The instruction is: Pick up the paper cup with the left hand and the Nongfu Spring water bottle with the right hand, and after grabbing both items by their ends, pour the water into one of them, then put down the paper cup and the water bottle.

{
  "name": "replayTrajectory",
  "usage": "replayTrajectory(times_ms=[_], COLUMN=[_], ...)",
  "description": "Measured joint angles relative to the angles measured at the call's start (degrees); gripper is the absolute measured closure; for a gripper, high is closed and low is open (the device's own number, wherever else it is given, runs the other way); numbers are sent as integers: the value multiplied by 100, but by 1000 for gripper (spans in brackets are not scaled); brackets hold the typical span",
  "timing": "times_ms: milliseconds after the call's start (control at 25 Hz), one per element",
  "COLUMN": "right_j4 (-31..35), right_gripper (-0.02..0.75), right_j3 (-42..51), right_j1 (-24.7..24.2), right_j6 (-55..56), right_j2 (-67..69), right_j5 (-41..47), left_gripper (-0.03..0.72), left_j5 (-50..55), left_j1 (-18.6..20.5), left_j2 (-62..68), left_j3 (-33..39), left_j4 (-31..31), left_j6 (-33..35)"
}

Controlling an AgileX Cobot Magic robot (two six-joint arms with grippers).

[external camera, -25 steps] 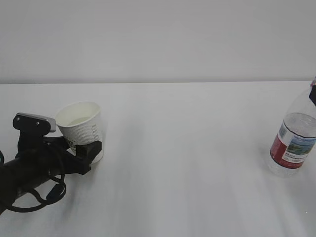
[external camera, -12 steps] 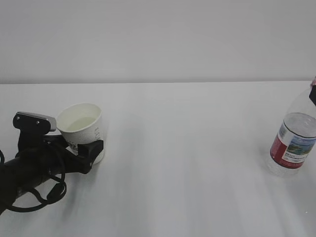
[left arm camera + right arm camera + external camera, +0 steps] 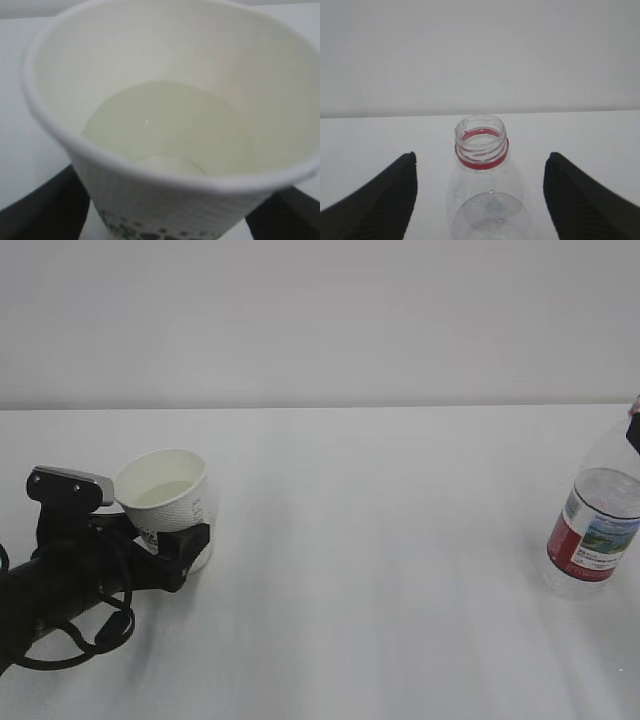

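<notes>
**Pour looks done, both items set down**

Table (image 3: 380, 540): white, fills the lower frame. Left hand (image 3: 172, 545), lower left, lies low and near level; jaws spread either side of the cup's base, seemingly released. Bottle (image 3: 594, 525) upright at right edge, uncapped. Right hand (image 3: 479, 192) level with its neck, fingers wide apart, clear of it. Cup (image 3: 168, 500) upright, water (image 3: 167, 135) pooled inside. Left to do, likely: withdraw both arms.

Upright paper cup (image 3: 166, 498) holds water (image 3: 167, 132); uncapped bottle (image 3: 594, 526) stands.
</notes>
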Motion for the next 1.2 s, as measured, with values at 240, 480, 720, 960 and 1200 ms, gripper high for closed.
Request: replayTrajectory(times_ms=[240,480,720,960,1200], right_j4=[0,0,0,0,0], right_gripper=[145,145,145,145,145], right_j3=[0,0,0,0,0], right_j1=[0,0,0,0,0], right_j6=[0,0,0,0,0], right_j2=[0,0,0,0,0], right_j5=[0,0,0,0,0], left_gripper=[-5,-2,0,1,2], left_j5=[-13,-13,-25,-34,-48], left_j1=[0,0,0,0,0], left_j2=[0,-84,-297,-308,-344], left_j3=[54,170,383,456,508], left_j4=[10,21,61,182,213], left_j6=[0,-149,-199,-203,-203])
